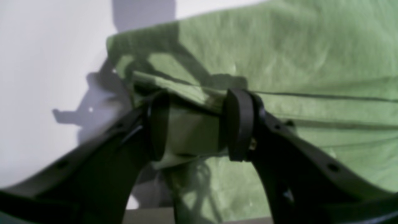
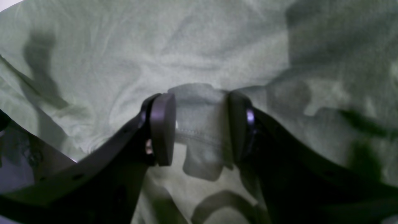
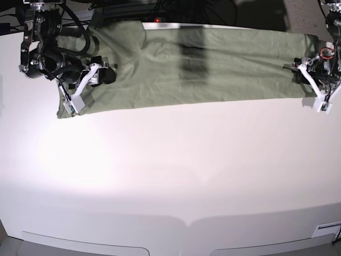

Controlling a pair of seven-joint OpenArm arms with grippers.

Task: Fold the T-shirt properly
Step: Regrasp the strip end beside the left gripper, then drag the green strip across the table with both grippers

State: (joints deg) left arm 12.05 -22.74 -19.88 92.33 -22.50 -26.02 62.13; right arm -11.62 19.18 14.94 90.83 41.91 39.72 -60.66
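One T-shirt (image 3: pixel 202 66) is spread on one table (image 3: pixel 170 176) — two grippers, left (image 1: pixel 194 124) and right (image 2: pixel 200 127), are each part open over its fabric.

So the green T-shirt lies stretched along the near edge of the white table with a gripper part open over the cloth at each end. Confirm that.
One detail is off: the T-shirt lies along the far edge of the table, not the near one, as the base view shows. The rest holds: the left gripper and right gripper are each part open over the cloth, one at each end.
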